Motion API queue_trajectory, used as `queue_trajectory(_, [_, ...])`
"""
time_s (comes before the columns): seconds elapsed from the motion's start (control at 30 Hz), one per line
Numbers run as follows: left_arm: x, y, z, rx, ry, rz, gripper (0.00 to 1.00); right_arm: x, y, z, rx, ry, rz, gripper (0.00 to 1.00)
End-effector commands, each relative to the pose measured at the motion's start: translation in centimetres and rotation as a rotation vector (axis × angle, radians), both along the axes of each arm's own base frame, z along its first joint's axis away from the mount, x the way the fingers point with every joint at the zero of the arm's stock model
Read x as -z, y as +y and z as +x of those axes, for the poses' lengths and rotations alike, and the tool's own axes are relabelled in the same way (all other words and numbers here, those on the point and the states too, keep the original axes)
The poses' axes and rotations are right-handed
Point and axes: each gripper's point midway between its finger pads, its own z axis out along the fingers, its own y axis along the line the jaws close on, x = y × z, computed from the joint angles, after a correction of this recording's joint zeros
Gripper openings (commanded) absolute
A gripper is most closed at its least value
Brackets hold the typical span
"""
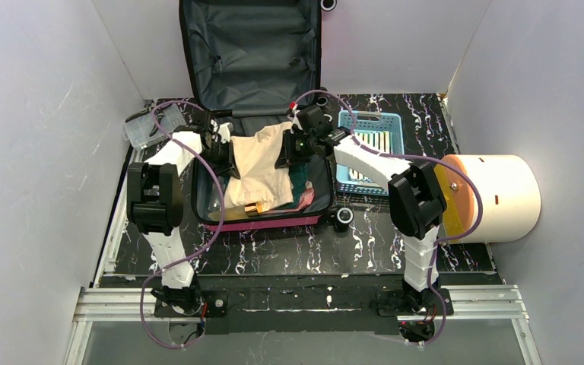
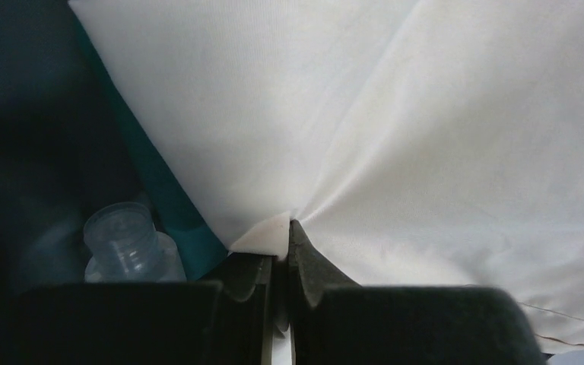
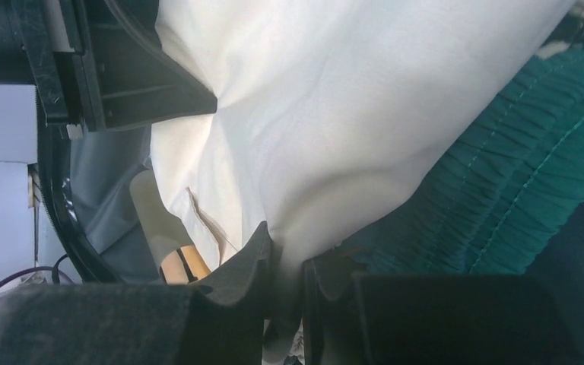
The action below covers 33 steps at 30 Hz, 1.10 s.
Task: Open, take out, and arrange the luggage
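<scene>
Suitcase: the small hot-pink hard-shell suitcase [image 1: 266, 223] lies open in the middle of the black table with white marble lines [image 1: 312, 251]; its lid stands up against the back wall; the inside is soft dark grey fabric.
Suitcase and fingers: both grippers reach down into the open bottom half, one near each side, about midway between the hinge and the front edge.
Left gripper: the left gripper [image 2: 280, 243] has its black fingers pinched tight on the left edge of the big cream cloth [image 2: 395, 129].
Right gripper: the right gripper [image 3: 287, 247] squeezes a fold of the same cream cloth between its fingers.
Cream cloth: thin and smooth, a bit crumpled; it lies on top of the other things in the suitcase.
Teal cloth: the teal cloth with ruffled stitched lines [image 3: 502, 190] sits under the cream cloth.
Bottle: a small clear plastic bottle with a round cap [image 2: 125, 239] lies just beside the left fingers.
Around the suitcase: a light-blue plastic basket with slots [image 1: 369, 144] is just to the right; a big cream cylinder [image 1: 502, 198] lies on its side further right; a clear plastic box [image 1: 152, 125] is to the left.
</scene>
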Motion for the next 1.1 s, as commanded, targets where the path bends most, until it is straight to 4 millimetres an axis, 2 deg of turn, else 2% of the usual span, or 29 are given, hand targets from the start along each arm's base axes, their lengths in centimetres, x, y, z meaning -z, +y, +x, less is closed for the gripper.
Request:
queue_trajectory(0.0, [-5.7, -0.3, -0.5, 0.033, -0.096, -0.014, 0.0, -7.1, -0.1, 2.5, 0.017, -0.185, 0.045, 0.01])
queue_trajectory(0.23, [-9.9, -1.4, -1.2, 0.041, -0.167, -0.082, 0.0, -9.4, -1.2, 3.8, 0.05, -0.223, 0.048, 0.01])
queue_trajectory(0.37, [-10.9, -1.7, -1.5, 0.047, -0.18, -0.096, 0.0, -9.7, -1.6, 4.2, 0.057, -0.216, 0.051, 0.01])
queue_trajectory(0.57, [-12.3, -2.0, -1.3, 0.055, -0.205, -0.11, 0.0, -11.7, -1.8, 4.4, 0.067, -0.253, 0.066, 0.01])
queue_trajectory(0.8, [-15.7, -3.3, -1.3, 0.07, -0.262, -0.169, 0.0, -12.8, -1.9, 4.6, 0.065, -0.273, 0.074, 0.01])
queue_trajectory(0.93, [-16.1, -4.0, -1.5, 0.097, -0.273, -0.173, 0.0, -13.2, -2.2, 5.3, 0.078, -0.289, 0.076, 0.01])
queue_trajectory(1.07, [-15.2, -3.6, -1.1, 0.082, -0.263, -0.139, 0.0, -11.4, -2.2, 5.3, 0.073, -0.246, 0.067, 0.01])
